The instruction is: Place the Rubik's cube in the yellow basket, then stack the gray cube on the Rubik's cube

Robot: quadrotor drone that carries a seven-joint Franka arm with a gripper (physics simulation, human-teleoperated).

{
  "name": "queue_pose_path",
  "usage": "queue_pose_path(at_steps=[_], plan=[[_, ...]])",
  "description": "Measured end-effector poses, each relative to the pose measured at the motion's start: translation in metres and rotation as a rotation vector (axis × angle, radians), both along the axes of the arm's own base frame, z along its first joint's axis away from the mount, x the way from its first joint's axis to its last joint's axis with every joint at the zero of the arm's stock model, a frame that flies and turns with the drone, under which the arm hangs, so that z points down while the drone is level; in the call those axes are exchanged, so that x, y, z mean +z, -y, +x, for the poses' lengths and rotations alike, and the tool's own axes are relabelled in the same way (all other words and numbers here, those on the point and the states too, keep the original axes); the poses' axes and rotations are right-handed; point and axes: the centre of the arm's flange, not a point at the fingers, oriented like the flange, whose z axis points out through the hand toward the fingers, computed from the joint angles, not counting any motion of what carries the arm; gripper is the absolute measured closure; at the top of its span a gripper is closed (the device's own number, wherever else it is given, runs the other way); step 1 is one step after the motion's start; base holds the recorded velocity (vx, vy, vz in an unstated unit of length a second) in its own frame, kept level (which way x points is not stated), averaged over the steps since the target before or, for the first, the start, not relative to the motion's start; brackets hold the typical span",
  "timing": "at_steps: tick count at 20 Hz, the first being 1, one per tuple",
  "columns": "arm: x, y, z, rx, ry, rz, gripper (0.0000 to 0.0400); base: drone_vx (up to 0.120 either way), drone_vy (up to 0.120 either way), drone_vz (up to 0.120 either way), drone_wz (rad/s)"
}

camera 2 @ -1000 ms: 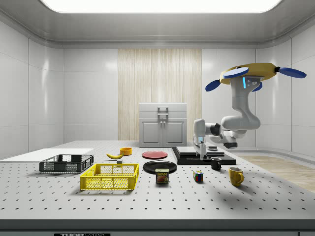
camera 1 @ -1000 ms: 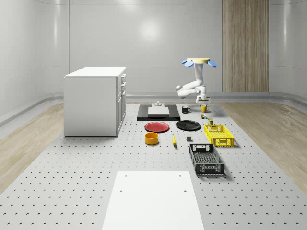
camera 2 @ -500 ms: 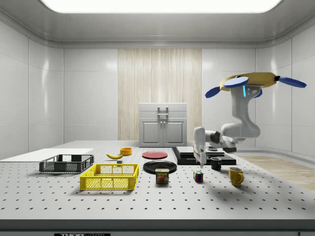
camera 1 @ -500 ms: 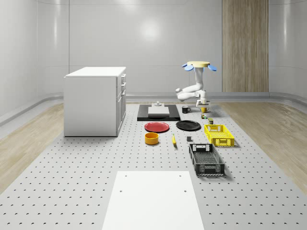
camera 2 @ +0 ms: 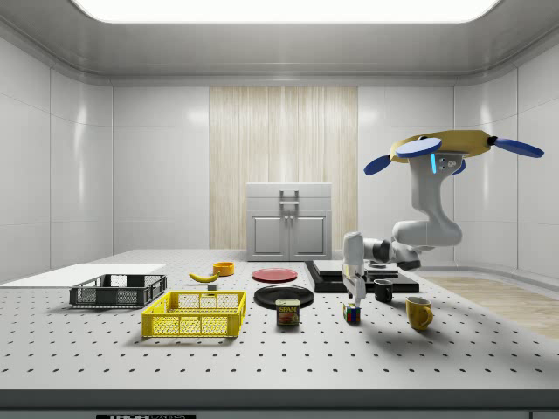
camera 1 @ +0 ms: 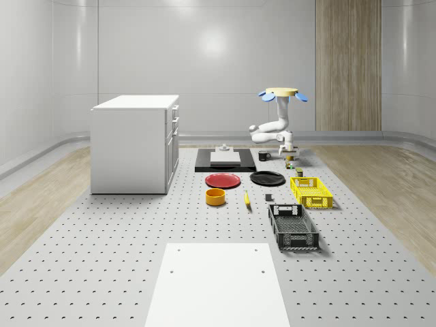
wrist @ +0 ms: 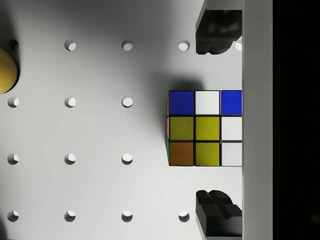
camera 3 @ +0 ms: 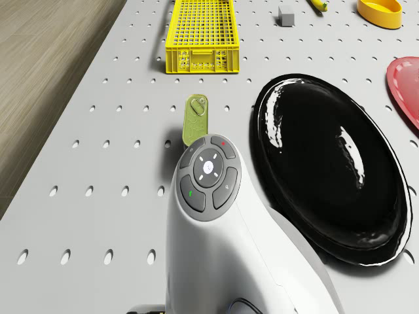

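White cabinet (camera 1: 135, 143) on whole-scene view's left. Black tray (camera 1: 225, 160) holding gray block behind red plate (camera 1: 223, 180) and black plate (camera 1: 267, 178). Orange bowl (camera 1: 215, 197) in front of red plate; banana (camera 1: 246, 199) just beside it. Black basket (camera 1: 293, 226) nearest camera, white sheet (camera 1: 216, 283) in foreground. Side view: spam can (camera 2: 287, 312) near black plate, black mug (camera 2: 383, 291), yellow mug (camera 2: 418, 312) well right.
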Motion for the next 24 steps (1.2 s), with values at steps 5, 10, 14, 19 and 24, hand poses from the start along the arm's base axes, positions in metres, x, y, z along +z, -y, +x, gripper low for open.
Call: queue_pose_path(at_steps=[5,10,14,19,24], plan=[[0.013,0.000,0.005,0.000,0.000,0.000,0.0000,0.000,0.000,0.000,0.000],[0.026,0.000,0.007,0.000,0.000,0.000,0.0000,0.000,0.000,0.000,0.000],[0.032,0.000,0.008,0.000,0.000,0.000,0.0000,0.000,0.000,0.000,0.000],[0.039,0.000,0.008,0.000,0.000,0.000,0.0000,0.000,0.000,0.000,0.000],[0.041,0.000,0.007,0.000,0.000,0.000,0.0000,0.000,0.000,0.000,0.000]])
